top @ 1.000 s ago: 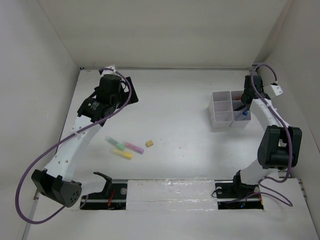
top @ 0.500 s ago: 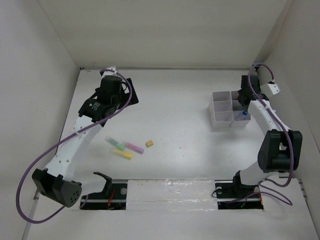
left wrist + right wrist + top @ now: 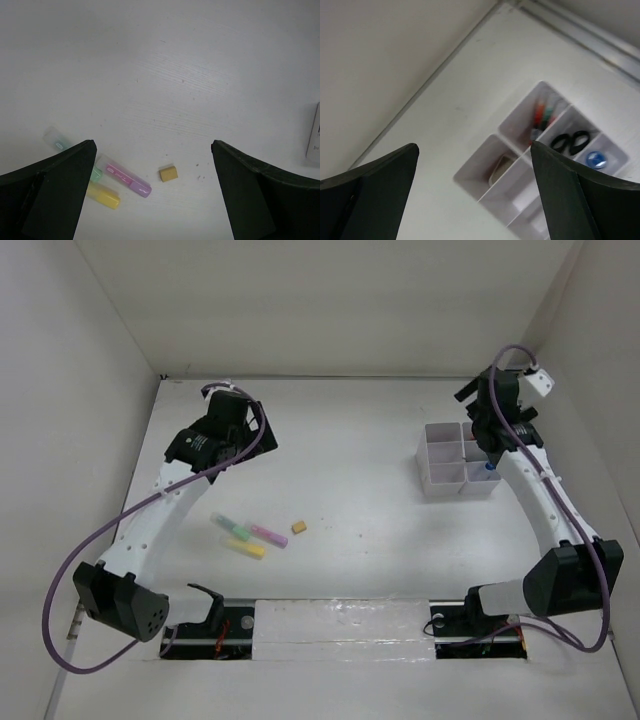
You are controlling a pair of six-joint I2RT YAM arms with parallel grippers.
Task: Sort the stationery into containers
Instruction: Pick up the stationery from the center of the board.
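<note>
Your right gripper (image 3: 473, 146) has come up off the box (image 3: 479, 186). A second ago its fingers were down at the middle right compartment. Now it hangs above the box, jaws spread wide and nothing between them. It has released the black-handled scissors, which lie in the box below and ahead of the jaws, just beside the blue-capped tube. They are in separate compartments. The pens (image 3: 542, 117) stand in the compartment beyond them.

Your left gripper (image 3: 152, 145) has barely shifted and is also wide open and empty. It hovers over the table (image 3: 200, 75). Below it, toward the finger on the left of the wrist view, the pink marker (image 3: 127, 176), yellow marker (image 3: 102, 195) and green marker (image 3: 96, 173) lie close together, unmoved. The tan eraser (image 3: 168, 173) also lies where it did, under the gap between the jaws and apart from the markers.
</note>
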